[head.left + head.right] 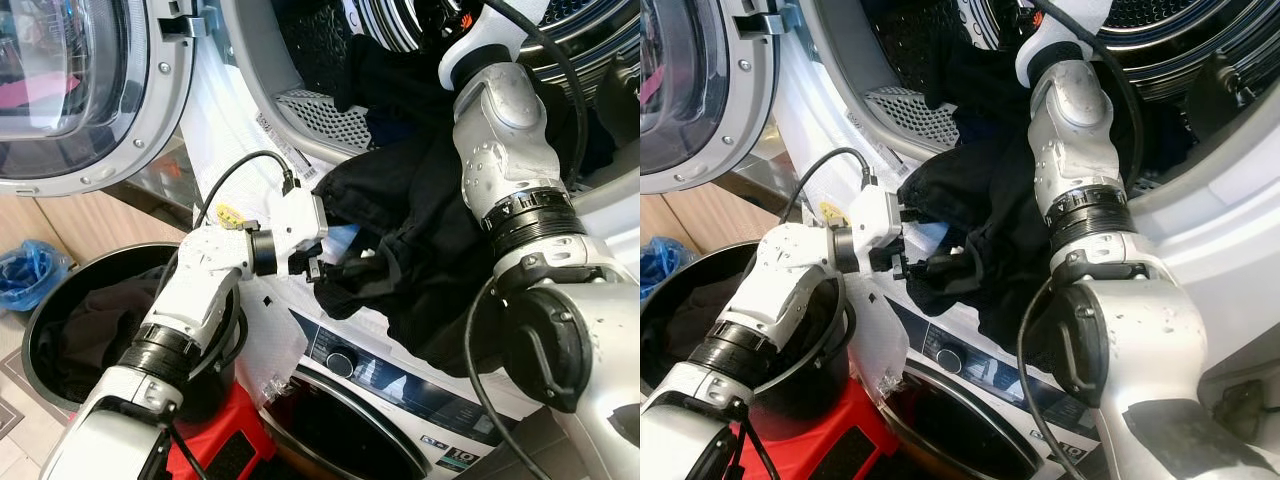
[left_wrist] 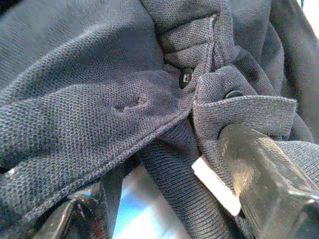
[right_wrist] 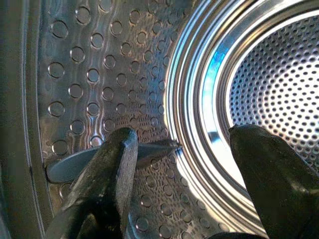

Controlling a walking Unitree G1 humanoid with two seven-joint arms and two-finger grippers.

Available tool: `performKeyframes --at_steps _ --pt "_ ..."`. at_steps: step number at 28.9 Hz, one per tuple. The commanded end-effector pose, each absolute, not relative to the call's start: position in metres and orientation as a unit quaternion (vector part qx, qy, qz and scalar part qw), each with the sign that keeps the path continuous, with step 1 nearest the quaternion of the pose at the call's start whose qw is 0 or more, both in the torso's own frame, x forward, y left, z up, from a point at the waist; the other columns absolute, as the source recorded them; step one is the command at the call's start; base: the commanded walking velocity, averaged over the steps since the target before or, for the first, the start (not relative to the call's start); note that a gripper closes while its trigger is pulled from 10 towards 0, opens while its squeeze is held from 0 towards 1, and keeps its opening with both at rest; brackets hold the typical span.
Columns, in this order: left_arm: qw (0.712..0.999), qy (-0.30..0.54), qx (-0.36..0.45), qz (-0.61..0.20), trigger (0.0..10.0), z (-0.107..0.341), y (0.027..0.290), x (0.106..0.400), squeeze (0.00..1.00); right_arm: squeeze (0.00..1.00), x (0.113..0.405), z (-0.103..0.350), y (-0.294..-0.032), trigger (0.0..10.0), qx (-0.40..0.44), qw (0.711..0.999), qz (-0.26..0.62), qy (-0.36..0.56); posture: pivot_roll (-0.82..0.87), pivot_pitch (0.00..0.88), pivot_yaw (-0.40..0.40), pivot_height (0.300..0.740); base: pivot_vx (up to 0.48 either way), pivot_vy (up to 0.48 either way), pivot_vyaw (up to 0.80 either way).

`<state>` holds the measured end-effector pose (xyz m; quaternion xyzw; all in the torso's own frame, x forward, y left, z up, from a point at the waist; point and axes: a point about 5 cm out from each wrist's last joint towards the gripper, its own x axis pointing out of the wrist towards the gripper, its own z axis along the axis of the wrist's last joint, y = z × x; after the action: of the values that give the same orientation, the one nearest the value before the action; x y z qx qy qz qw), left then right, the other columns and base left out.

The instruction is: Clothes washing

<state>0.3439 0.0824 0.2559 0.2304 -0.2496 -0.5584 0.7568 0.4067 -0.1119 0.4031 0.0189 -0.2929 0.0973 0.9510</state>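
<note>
2 silver-white arms with black ribbed joint collars; a black cable loops over the left arm (image 1: 190, 300) at lower left, another trails along the right arm (image 1: 515, 180) at right. Glossy black fingers (image 3: 107, 174).
</note>
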Motion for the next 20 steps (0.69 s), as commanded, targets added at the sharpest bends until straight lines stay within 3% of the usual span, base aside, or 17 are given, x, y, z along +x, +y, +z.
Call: performKeyframes --at_steps 1,8,12,15,20 --pt "0.759 -0.287 0.237 -0.534 10.0 0.275 0.082 0.346 0.0 0.0 0.405 0.405 -0.12 10.0 0.014 0.95 0.085 -0.301 0.1 0.112 -0.044 0.74 0.0 0.0 0.0" --pt "0.747 -0.32 0.207 -0.545 10.0 0.288 0.073 0.346 0.0 0.0 0.38 0.427 -0.119 10.0 -0.004 0.92 0.106 -0.378 0.09 0.114 -0.042 0.74 0.0 0.0 0.0" --pt "0.742 -0.316 0.199 -0.557 10.0 0.286 0.071 0.344 0.0 0.0 0.379 0.42 -0.122 10.0 -0.082 0.926 0.106 -0.354 0.08 0.118 -0.042 0.74 0.0 0.0 0.0" --pt "0.744 -0.317 0.186 -0.559 10.0 0.284 0.07 0.344 0.0 0.0 0.366 0.422 -0.14 10.0 -0.124 0.918 0.105 -0.362 0.07 0.121 -0.044 0.74 0.0 0.0 0.0" --pt "0.745 -0.318 0.181 -0.558 10.0 0.284 0.069 0.344 0.0 0.0 0.341 0.435 -0.149 10.0 -0.099 0.901 0.133 -0.4 0.07 0.121 -0.045 0.74 0.0 0.0 0.0"
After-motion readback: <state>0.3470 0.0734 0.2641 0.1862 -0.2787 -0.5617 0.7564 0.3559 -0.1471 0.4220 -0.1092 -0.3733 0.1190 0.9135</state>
